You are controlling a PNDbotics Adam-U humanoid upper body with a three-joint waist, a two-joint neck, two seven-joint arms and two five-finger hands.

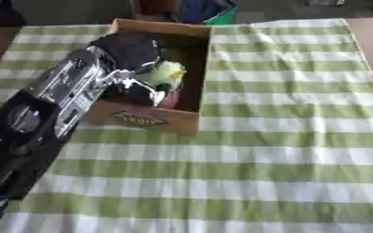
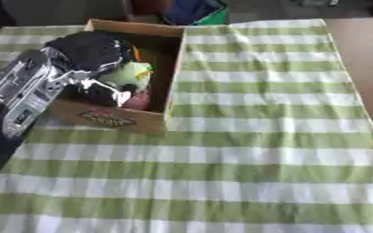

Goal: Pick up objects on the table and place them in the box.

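An open cardboard box (image 1: pixel 191 68) stands on the green and white striped tablecloth at the upper left. My left arm comes in from the lower left, and my left hand (image 1: pixel 130 51) is inside the box. A pale green, rounded object (image 1: pixel 166 75) sits in that hand, with dark fingers (image 1: pixel 144 94) curled below it and the black back of the hand above it. Something pink (image 1: pixel 170 100) lies in the box under the green object. The picture is blurred there. My right hand shows in no view.
The striped cloth (image 1: pixel 285 150) covers the table to the right of and in front of the box. Bare brown tabletop (image 2: pixel 363 54) shows along the right edge. Blue and green things (image 1: pixel 209 11) lie beyond the far edge.
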